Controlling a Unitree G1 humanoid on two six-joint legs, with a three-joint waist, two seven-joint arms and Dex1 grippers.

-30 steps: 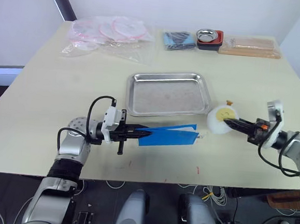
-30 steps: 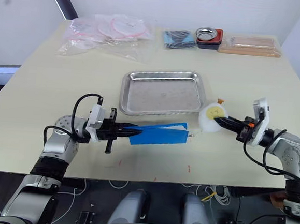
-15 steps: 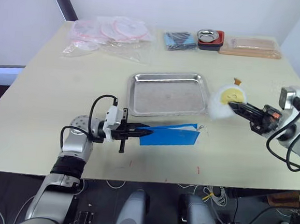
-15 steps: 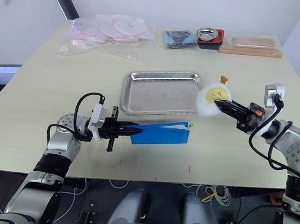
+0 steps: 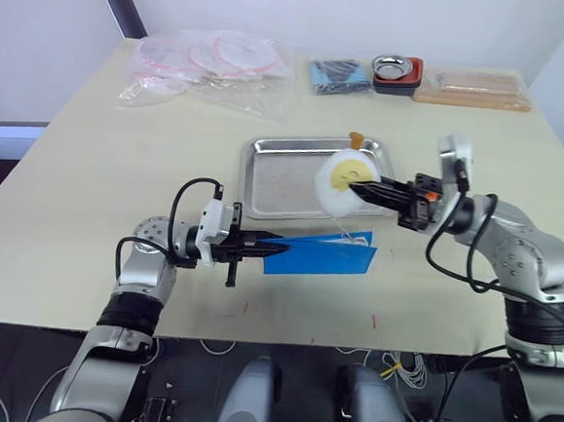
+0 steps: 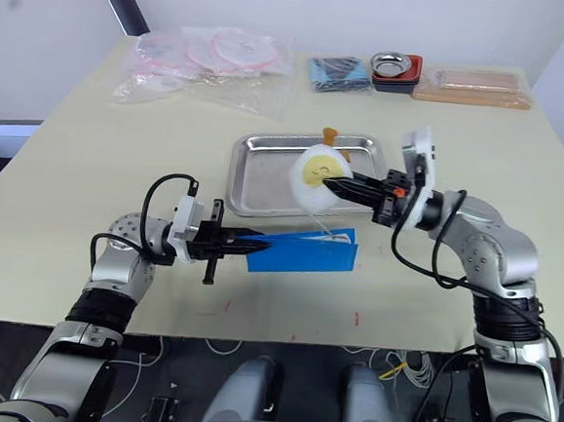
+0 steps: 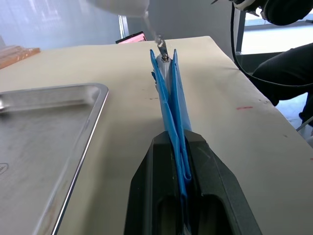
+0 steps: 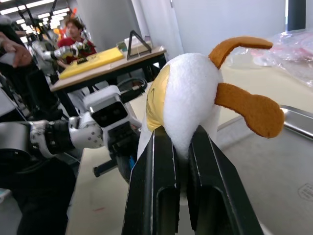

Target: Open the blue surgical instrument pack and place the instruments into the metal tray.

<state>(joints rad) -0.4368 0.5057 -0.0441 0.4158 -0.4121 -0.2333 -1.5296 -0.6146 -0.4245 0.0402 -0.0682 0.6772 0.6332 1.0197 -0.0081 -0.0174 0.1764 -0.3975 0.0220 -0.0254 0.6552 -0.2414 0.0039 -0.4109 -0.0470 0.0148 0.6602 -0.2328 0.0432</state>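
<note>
The blue surgical instrument pack (image 5: 319,256) stands on edge on the table just in front of the metal tray (image 5: 284,184). My left gripper (image 5: 259,249) is shut on the pack's left end, its fingers (image 7: 210,171) pressing the blue folds (image 7: 168,93). A small silver piece (image 7: 162,50) pokes out at the pack's far end; the instruments are hidden inside. My right gripper (image 5: 357,188) is shut on a white plush toy (image 5: 341,181) with a yellow face and orange ears, held above the tray's right half. A thin thread runs from the toy down toward the pack's right end.
Along the table's back edge lie clear plastic bags with pink rings (image 5: 210,64), a small blue packet (image 5: 337,76), a steel bowl with a red base (image 5: 396,68) and a flat tan box (image 5: 472,87). People sit at desks in the right wrist view's background.
My right gripper has carried the plush toy up and to the left, from beside the pack's right end to above the tray. The left gripper kept its hold on the pack.
</note>
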